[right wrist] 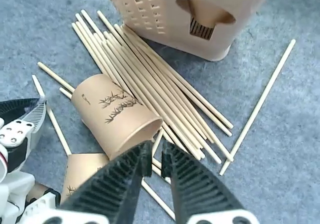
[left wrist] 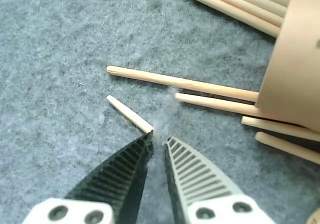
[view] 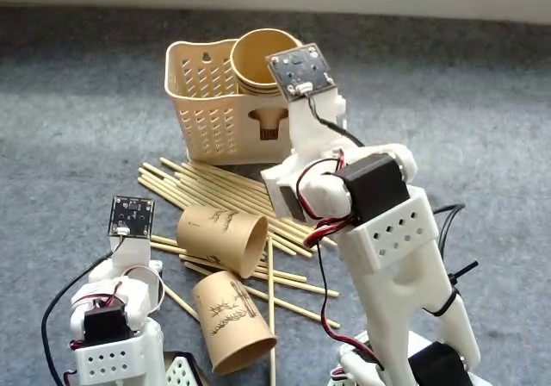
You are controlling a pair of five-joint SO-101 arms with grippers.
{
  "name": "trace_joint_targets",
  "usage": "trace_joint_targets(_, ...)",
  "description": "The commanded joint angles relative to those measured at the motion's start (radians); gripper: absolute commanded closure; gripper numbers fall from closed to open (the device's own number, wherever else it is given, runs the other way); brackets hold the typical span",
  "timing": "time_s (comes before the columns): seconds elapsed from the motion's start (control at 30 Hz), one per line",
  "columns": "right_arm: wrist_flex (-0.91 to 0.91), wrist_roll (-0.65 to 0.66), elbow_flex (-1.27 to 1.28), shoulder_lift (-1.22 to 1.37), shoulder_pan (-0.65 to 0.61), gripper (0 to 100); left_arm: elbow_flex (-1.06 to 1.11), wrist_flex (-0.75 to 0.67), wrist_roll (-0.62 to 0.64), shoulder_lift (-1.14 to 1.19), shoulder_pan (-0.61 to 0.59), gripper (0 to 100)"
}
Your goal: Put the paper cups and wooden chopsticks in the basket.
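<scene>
The basket (view: 207, 102) stands at upper centre of the high view, with stacked cups (view: 263, 54) inside. Two loose cups (view: 222, 239) lie at lower centre among the chopsticks (view: 215, 188) spread on the grey worktop (view: 77, 145). The left gripper (left wrist: 159, 143) and right gripper (right wrist: 156, 156) are both nearly closed, holding nothing.

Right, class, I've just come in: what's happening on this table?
Two robot arms are filling a basket. It already holds stacked paper cups; two more cups and the chopsticks lie outside on the grey surface. The left gripper sits low by a chopstick end, the right gripper hangs above the pile; both have their fingers shut, empty.
</scene>
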Motion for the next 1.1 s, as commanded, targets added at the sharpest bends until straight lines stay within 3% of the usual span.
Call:
trace_joint_targets(0.0, 0.018, 0.006, -0.035, -0.030, -0.005, 95.7, 0.019, 0.005, -0.002, -0.004, -0.007, 95)
trace_joint_targets(0.33, -0.028, 0.005, 0.022, -0.117, -0.005, 98.5, 0.019, 0.005, -0.002, -0.004, -0.007, 95)
trace_joint_targets(0.67, -0.335, 0.005, 0.515, -0.395, -0.004, 98.6, 0.019, 0.005, -0.002, -0.004, -0.007, 95)
trace_joint_targets(1.07, -0.352, 0.005, 0.588, -0.412, -0.008, 98.5, 0.019, 0.005, -0.002, -0.004, -0.007, 95)
